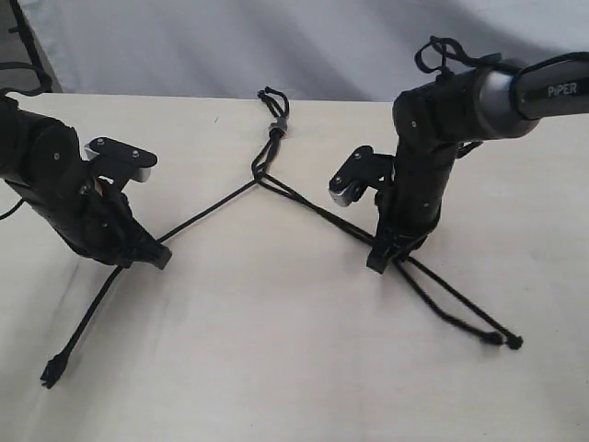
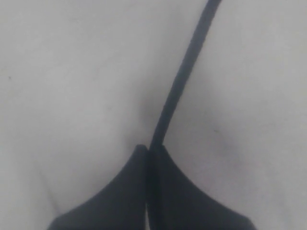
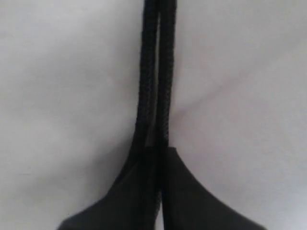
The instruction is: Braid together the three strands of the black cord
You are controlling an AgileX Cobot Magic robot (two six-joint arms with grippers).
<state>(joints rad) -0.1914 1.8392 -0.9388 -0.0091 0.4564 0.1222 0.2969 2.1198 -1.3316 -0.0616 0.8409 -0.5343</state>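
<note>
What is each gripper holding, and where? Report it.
Left gripper pinches one strand about midway along it; right gripper pinches two strands together, also about midway.

The black cord [image 1: 262, 170] fans from its knot [image 1: 276, 127] into three strands [image 1: 207, 212], one leftward, two rightward.

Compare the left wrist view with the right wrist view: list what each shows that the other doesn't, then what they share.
Only the left wrist view: a single strand running out of the shut left gripper. Only the right wrist view: two strands lying side by side, pinched together in the shut right gripper. Both: a close-up of a black gripper closed on black cord, over the pale table.
</note>
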